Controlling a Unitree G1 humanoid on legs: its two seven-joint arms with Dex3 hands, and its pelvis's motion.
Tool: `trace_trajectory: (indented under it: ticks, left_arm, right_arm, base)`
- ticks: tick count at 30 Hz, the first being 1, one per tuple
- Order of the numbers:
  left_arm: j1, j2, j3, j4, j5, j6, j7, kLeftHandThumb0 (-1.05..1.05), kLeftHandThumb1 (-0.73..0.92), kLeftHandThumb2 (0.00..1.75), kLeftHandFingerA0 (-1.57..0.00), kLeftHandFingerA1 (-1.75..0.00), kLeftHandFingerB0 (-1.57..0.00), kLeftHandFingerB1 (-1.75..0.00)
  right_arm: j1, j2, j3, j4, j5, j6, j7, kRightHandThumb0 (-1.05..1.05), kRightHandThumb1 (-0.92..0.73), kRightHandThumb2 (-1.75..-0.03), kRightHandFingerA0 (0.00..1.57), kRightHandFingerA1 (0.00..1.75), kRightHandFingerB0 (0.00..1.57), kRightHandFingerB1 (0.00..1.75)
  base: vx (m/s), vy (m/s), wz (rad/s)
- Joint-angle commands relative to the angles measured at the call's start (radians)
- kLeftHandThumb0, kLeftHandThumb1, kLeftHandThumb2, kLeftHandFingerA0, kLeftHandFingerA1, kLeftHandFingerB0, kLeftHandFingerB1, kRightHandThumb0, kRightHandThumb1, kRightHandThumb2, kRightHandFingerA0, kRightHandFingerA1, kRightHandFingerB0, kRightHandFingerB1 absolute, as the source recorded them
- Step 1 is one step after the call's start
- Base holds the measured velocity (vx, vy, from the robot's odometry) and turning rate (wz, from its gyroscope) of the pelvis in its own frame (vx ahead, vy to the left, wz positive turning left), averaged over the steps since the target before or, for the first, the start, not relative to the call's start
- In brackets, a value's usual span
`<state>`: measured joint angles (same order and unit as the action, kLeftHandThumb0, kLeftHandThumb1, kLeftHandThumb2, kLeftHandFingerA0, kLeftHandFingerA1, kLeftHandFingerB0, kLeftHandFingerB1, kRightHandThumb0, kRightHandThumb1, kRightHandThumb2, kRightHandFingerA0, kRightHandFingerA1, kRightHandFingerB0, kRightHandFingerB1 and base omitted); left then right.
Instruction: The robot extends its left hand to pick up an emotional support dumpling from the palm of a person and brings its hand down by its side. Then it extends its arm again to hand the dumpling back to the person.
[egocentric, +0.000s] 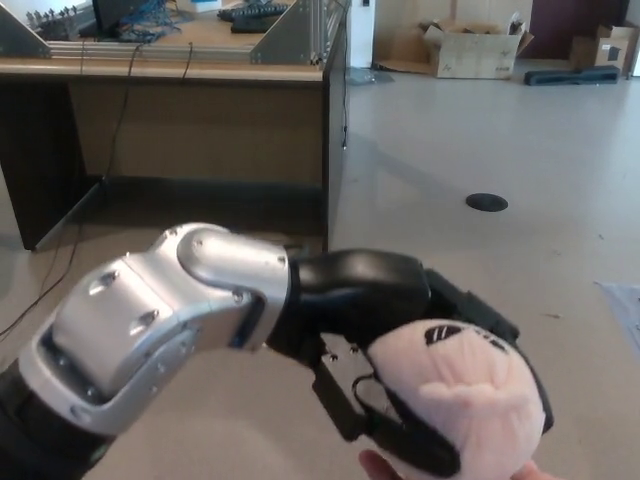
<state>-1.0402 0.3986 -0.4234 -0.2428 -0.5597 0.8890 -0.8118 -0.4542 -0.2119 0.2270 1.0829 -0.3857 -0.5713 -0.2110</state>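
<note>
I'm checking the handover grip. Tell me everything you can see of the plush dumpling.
The plush dumpling is a round, pale pink, fuzzy soft toy with small dark marks on top. The left hand is shut on it, black fingers wrapping its underside. It sits low in the view, just above a person's fingertips; contact unclear.

Dumpling (455, 400) in robot hand (400, 330), desk (200, 90) behind.
</note>
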Motion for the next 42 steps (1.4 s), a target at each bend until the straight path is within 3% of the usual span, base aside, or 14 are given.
trace_trajectory:
  ticks: [1,5,6,11,12,15,16,22,25,33,36,37,39,42]
  left_arm:
    - [0.074,0.007,-0.013,-0.035,0.04,-0.011,0.001,-0.19,0.73,0.66,-1.03,-0.94,-0.91,-0.6]
    - [0.082,-0.005,-0.015,-0.059,0.054,0.013,0.021,-0.19,0.71,0.69,-1.04,-0.97,-0.92,-0.64]
    - [0.071,-0.035,0.01,-0.028,0.0,0.074,0.012,-0.1,0.72,0.85,-0.95,-1.14,-0.82,-0.78]
    - [0.063,-0.061,0.02,-0.017,-0.006,0.1,0.002,-0.1,0.69,0.91,-0.97,-1.16,-0.82,-0.8]
    - [0.049,-0.09,-0.021,-0.019,0.022,0.085,0.015,-0.13,0.48,1.28,-1.15,-1.24,-0.89,-0.99]
    - [0.043,-0.104,-0.038,-0.019,0.036,0.081,0.019,-0.13,0.48,1.28,-1.15,-1.24,-0.89,-0.99]
    - [0.044,-0.115,-0.04,-0.024,0.039,0.083,0.029,-0.06,0.37,1.47,-1.19,-1.29,-0.93,-1.05]
    - [0.04,-0.14,-0.04,-0.027,0.055,0.09,0.042,-0.04,0.35,1.49,-1.2,-1.27,-0.95,-1.05]
    - [0.045,-0.14,-0.039,-0.014,0.076,0.037,0.028,0.01,0.32,1.45,-1.23,-1.2,-0.97,-1.01]
    - [0.025,-0.091,-0.012,-0.017,0.097,-0.019,-0.03,0.04,0.5,1.11,-1.13,-1.08,-0.89,-0.91]
    - [0.016,-0.075,0.012,-0.004,0.097,-0.049,-0.053,0.15,0.62,0.75,-1.11,-0.92,-0.88,-0.74]
    - [0.012,-0.067,0.026,0.003,0.1,-0.075,-0.067,0.15,0.62,0.75,-1.11,-0.92,-0.88,-0.74]
    - [-0.019,-0.057,0.052,0.019,0.071,-0.022,-0.078,0.21,0.73,0.6,-1.04,-0.87,-0.85,-0.69]
    - [-0.074,-0.027,0.075,0.016,0.062,0.031,-0.081,0.25,0.7,0.59,-1.02,-0.79,-0.85,-0.64]
  right_arm:
    - [-0.023,-0.023,-0.012,-0.005,0.008,-0.003,0.01,-0.47,-0.66,-0.6,0.75,0.54,0.62,0.42]
    - [-0.024,-0.026,-0.011,-0.011,0.003,0.005,0.011,-0.47,-0.66,-0.6,0.75,0.54,0.62,0.42]
    - [-0.032,-0.022,-0.01,-0.009,0.003,0.008,0.011,-0.47,-0.66,-0.6,0.75,0.54,0.62,0.42]
    - [-0.038,-0.02,-0.01,-0.008,0.004,0.01,0.01,-0.47,-0.66,-0.6,0.75,0.54,0.62,0.42]
    - [-0.036,-0.019,-0.009,-0.011,0.002,0.01,0.009,-0.47,-0.66,-0.6,0.75,0.54,0.62,0.42]
    - [-0.035,-0.019,-0.008,-0.012,0.001,0.011,0.009,-0.47,-0.66,-0.6,0.75,0.54,0.62,0.42]
    - [-0.034,-0.021,-0.007,-0.015,0.0,0.011,0.01,-0.47,-0.66,-0.6,0.75,0.54,0.62,0.42]
    - [-0.033,-0.024,-0.006,-0.019,-0.002,0.013,0.012,-0.47,-0.66,-0.6,0.75,0.54,0.62,0.42]
    - [-0.037,-0.023,-0.006,-0.017,-0.002,0.015,0.013,-0.47,-0.66,-0.6,0.75,0.54,0.62,0.42]
    - [-0.042,-0.022,-0.006,-0.017,-0.001,0.015,0.014,-0.47,-0.66,-0.6,0.75,0.54,0.62,0.42]
    - [-0.045,-0.023,-0.007,-0.017,-0.001,0.016,0.015,-0.47,-0.66,-0.6,0.75,0.54,0.62,0.42]
    - [-0.046,-0.023,-0.007,-0.016,0.0,0.016,0.015,-0.47,-0.66,-0.6,0.75,0.54,0.62,0.42]
    - [-0.047,-0.025,-0.008,-0.016,0.001,0.016,0.015,-0.47,-0.66,-0.6,0.75,0.54,0.62,0.42]
    - [-0.048,-0.024,-0.008,-0.015,0.001,0.016,0.015,-0.47,-0.66,-0.6,0.75,0.54,0.62,0.42]
  base:
    - [0.0,0.0,0.0]
    - [0.0,0.0,0.0]
    - [0.0,0.0,0.0]
    - [0.0,0.0,0.0]
    - [0.0,0.0,0.0]
    - [0.0,0.0,0.0]
    - [0.0,0.0,0.0]
    - [0.0,0.0,0.0]
    - [0.0,0.0,0.0]
    - [0.0,0.0,0.0]
    - [0.0,0.0,0.0]
    - [0.0,0.0,0.0]
    - [0.0,0.0,0.0]
    - [0.0,0.0,0.0]
